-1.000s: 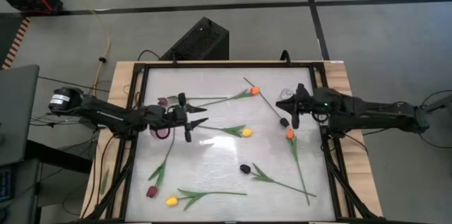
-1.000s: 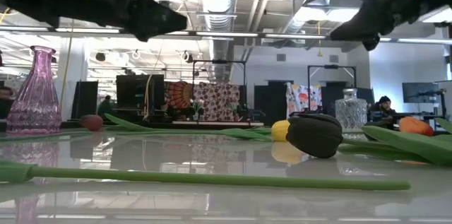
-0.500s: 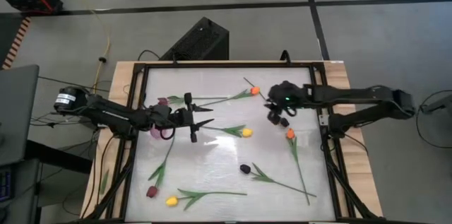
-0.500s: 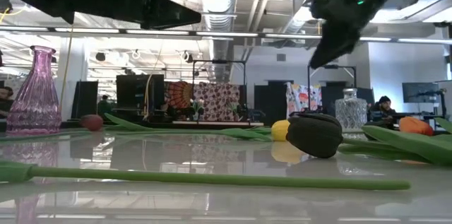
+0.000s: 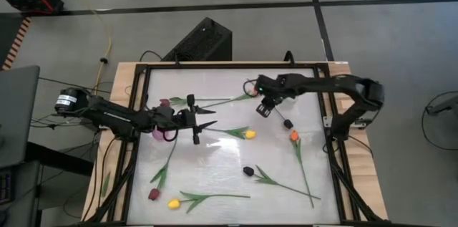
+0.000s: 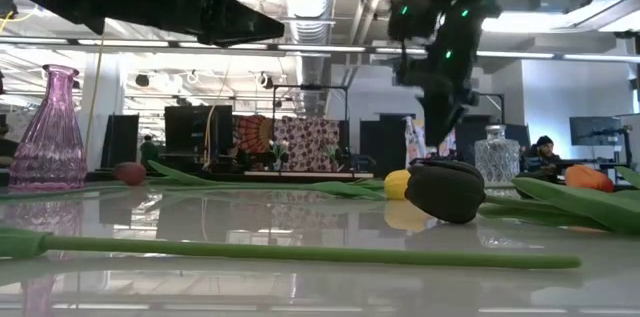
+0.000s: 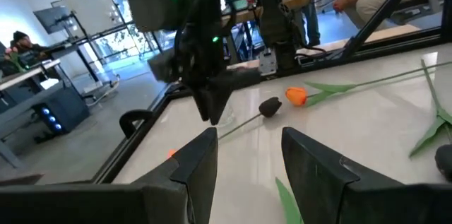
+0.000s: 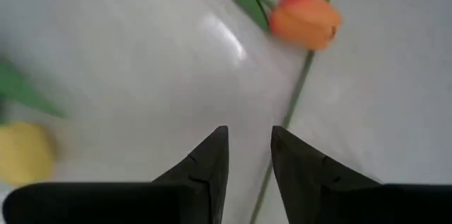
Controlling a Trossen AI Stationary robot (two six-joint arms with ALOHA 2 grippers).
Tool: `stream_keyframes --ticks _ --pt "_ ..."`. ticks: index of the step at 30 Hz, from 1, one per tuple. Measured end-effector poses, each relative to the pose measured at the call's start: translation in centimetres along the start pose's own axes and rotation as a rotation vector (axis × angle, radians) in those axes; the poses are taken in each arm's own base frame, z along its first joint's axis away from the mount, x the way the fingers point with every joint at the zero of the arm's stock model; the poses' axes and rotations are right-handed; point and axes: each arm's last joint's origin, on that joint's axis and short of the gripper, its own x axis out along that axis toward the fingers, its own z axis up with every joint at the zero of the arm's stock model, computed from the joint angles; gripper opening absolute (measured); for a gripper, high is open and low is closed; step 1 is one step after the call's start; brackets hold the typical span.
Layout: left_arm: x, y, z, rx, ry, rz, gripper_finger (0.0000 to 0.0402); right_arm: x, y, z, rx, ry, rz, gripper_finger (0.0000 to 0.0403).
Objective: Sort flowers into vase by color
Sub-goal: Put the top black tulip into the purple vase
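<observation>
High view: table point(image 5: 229, 76) mid-frame, flowers point(image 5: 215, 197) scattered across it. Left gripper point(image 5: 202, 128) left of centre, fingers spread, empty. Right gripper point(image 5: 262, 109) upper centre-right beside orange tulip point(image 5: 258, 92), fingers slightly apart, empty. Tulip likely light, floppy; best pinched mid-stem.

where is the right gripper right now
In the high view the right gripper hangs over the table's far middle, beside the orange tulip and open with nothing in it.
</observation>
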Motion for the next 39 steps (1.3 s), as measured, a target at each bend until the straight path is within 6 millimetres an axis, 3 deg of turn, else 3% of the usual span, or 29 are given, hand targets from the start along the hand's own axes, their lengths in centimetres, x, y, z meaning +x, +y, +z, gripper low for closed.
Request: stream_keyframes --ticks 10,18,24,31,35,39 --pt "0.0 -0.1 -0.4 0.005 0.042 -0.010 0.0149 5.9 -3.2 0.5 0.027 0.222 -0.076 0.0137" --pt "0.0 -0.1 -0.4 0.006 0.043 -0.007 0.0149 7.1 -3.5 0.6 0.018 0.257 -0.059 0.0137" --pt "0.0 -0.1 -0.4 0.007 0.045 -0.005 0.0149 7.0 -3.3 0.8 0.012 0.253 -0.055 0.0121" --pt "0.0 -0.1 -0.4 -0.004 0.046 -0.005 0.0149 5.8 -3.1 2.4 0.017 0.228 -0.052 0.0018" --pt "0.0 -0.1 -0.4 -0.012 0.046 -0.004 0.0149 3.8 -3.3 4.0 0.022 0.137 -0.108 0.0023" --pt "0.0 -0.1 -0.5 -0.012 0.051 -0.006 0.0149 0.4 -3.5 5.7 0.040 -0.028 -0.177 0.0016"
